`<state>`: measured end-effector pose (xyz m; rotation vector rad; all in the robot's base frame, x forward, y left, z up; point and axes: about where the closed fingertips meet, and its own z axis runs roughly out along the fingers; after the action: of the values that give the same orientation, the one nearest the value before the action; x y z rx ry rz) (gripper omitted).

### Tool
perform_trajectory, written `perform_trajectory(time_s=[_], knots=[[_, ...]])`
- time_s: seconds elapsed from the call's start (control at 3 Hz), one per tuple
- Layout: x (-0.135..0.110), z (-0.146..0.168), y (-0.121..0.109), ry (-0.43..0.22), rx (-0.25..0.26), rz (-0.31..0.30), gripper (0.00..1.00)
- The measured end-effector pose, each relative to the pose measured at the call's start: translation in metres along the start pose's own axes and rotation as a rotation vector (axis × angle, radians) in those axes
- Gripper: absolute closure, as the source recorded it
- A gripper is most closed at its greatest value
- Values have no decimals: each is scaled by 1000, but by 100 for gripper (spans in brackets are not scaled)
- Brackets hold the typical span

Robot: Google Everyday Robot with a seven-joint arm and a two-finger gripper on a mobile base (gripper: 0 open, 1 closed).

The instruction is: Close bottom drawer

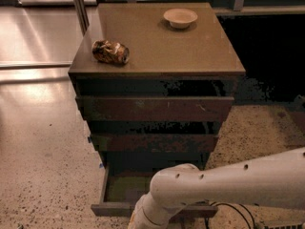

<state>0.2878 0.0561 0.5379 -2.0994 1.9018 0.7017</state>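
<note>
Our gripper (139,219) sits bottom centre, at the open bottom drawer's (125,189) front edge. The drawer slides shut toward the frame's top. Whether the gripper is open or closed, we cannot tell.

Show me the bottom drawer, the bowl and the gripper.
bottom drawer (125,189), camera view, bare inner floor.
bowl (180,17), camera view, inside centre.
gripper: out of view, past the arm (228,180) at the bottom edge.

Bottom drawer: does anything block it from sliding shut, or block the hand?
Nothing visible does. The bottom drawer stands open, its visible floor bare; the arm hides its right part. The hand sits at the drawer's front, by the lower edge.
</note>
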Motion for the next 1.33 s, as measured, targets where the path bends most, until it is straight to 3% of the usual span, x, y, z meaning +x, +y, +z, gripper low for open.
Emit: perform_trajectory(time_s=[0.33, 0.67, 1.0, 1.33], knots=[[10, 66, 1, 30, -39, 1, 100], [28, 114, -26, 41, -18, 62, 100], [34, 163, -47, 51, -36, 97, 100], [36, 171, -52, 52, -30, 97, 100]])
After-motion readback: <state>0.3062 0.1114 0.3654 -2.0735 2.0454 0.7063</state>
